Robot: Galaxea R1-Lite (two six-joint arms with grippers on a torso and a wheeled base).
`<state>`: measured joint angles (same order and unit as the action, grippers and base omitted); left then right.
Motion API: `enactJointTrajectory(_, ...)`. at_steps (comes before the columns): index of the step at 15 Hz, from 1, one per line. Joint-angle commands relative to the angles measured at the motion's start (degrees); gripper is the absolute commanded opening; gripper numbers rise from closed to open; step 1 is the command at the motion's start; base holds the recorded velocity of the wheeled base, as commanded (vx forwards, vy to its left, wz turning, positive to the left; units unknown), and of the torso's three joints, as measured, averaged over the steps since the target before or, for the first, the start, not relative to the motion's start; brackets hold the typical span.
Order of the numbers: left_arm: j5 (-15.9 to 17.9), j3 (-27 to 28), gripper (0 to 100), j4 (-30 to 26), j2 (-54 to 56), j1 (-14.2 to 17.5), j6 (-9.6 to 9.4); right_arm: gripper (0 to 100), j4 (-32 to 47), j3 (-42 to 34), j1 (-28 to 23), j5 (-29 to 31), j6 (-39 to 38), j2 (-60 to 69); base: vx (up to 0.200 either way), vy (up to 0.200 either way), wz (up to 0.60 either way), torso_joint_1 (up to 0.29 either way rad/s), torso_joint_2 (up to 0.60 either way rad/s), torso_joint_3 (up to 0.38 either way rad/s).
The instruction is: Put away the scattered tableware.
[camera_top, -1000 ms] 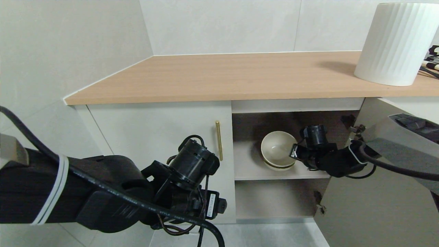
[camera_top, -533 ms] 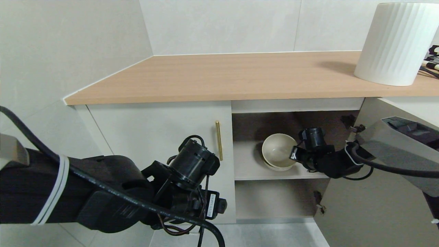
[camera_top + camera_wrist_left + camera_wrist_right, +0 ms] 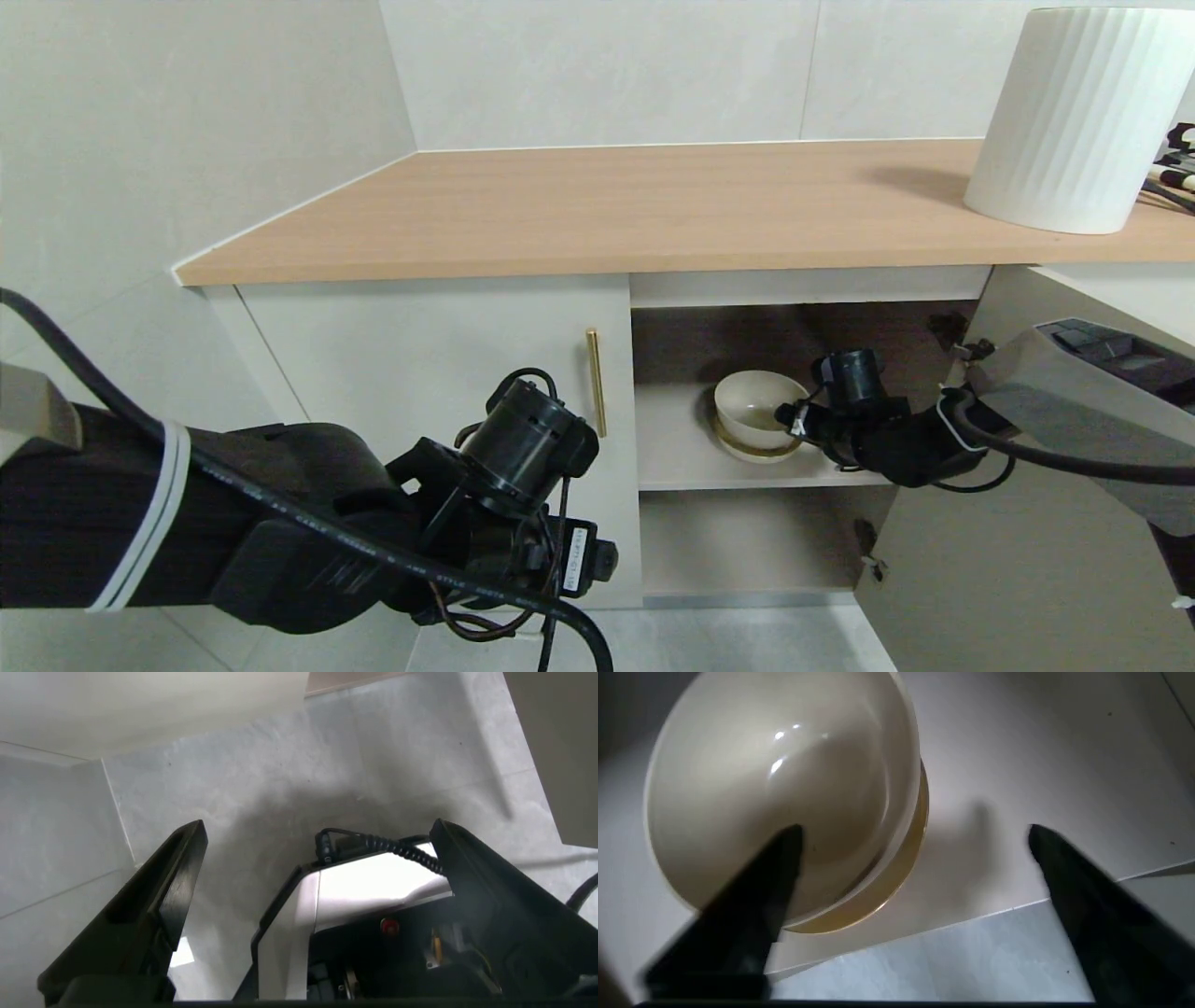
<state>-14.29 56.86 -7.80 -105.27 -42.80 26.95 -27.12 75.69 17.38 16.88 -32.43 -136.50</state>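
A cream bowl (image 3: 758, 408) (image 3: 785, 784) sits nested on a dish with a yellowish rim (image 3: 752, 451) (image 3: 901, 863) on the upper shelf (image 3: 672, 453) of the open cabinet. My right gripper (image 3: 794, 422) (image 3: 912, 838) is at the bowl's right side, open wide. One finger (image 3: 771, 891) lies over the bowl's near rim and the other finger (image 3: 1069, 896) stands well clear beside it. My left gripper (image 3: 318, 829) hangs low in front of the closed left door, open and with nothing in it, pointing at the floor.
The right cabinet door (image 3: 990, 560) stands open beside my right arm. The left door with a gold handle (image 3: 595, 383) is closed. A white ribbed cylinder (image 3: 1074, 112) stands on the wooden countertop (image 3: 607, 205). The lower shelf (image 3: 747, 546) holds nothing.
The bowl has gone from tilted and raised to lying lower and flatter on the dish. My right gripper moved slightly down and inward with it. The left arm stayed still.
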Motion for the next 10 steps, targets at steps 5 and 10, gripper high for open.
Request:
enactJointTrajectory(5,-0.6,0.0,100,0.0,0.9,0.6,0.03,100,0.4,-2.4,0.4,-0.4,0.1,3.3,0.000,0.000,0.00,0.000,0.00,0.000)
enactJointTrajectory(10,-2.2,-3.3,100,-0.4,16.1,4.9,-0.15,100,7.5,-19.2,7.0,-7.3,2.1,26.4,0.000,0.000,0.00,0.000,0.00,0.000)
